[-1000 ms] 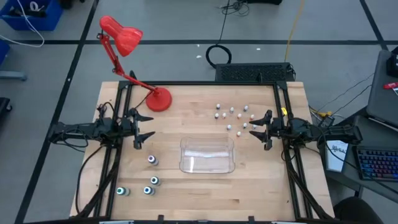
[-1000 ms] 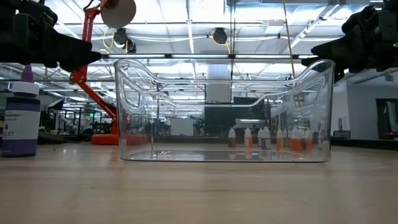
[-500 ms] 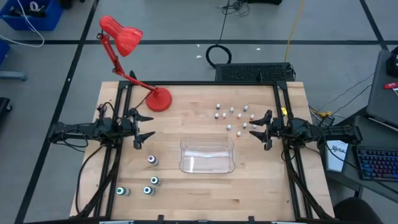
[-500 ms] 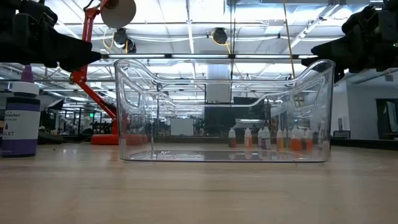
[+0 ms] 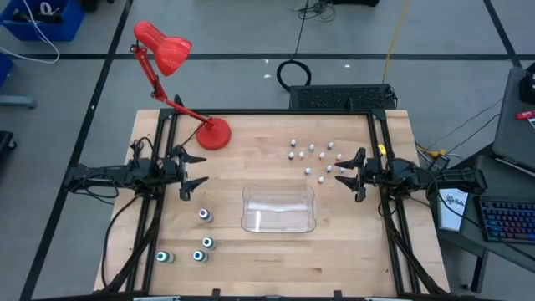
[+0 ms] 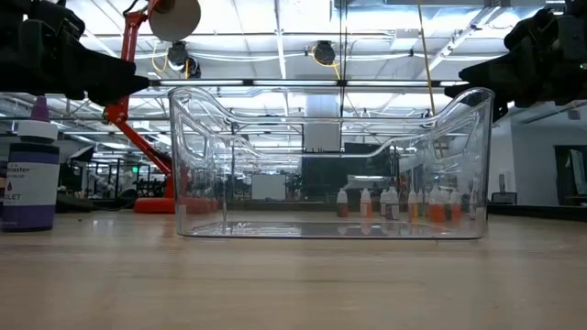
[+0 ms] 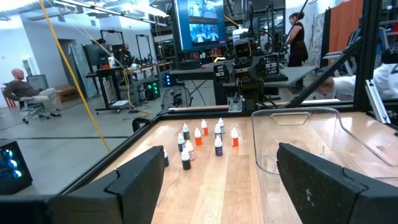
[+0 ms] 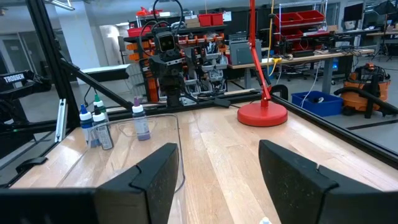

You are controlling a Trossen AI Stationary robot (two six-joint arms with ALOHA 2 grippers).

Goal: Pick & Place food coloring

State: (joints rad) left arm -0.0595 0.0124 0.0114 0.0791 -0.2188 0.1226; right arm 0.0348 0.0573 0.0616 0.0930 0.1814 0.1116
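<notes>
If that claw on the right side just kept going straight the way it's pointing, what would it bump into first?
Probably nothing on the table: the right gripper hangs open above it, pointing across at the left gripper. The small bottles sit off to one side, the clear tray to the other. Height is hard to judge.

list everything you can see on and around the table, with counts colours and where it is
small food coloring bottles: about ten, red, orange or dark with white caps, clustered at the table's far right
larger food coloring bottles: four, pale with teal tops, near-left of the table
clear tray: one, transparent, near centre, nothing in it
desk lamp: one, red, far-left of the table
table: one, light wood
keyboard: one, dark with lit keys, on a desk right of the table
left gripper: open, above the left edge, holding nothing
right gripper: open, above the right edge beside the small bottles, holding nothing
</notes>
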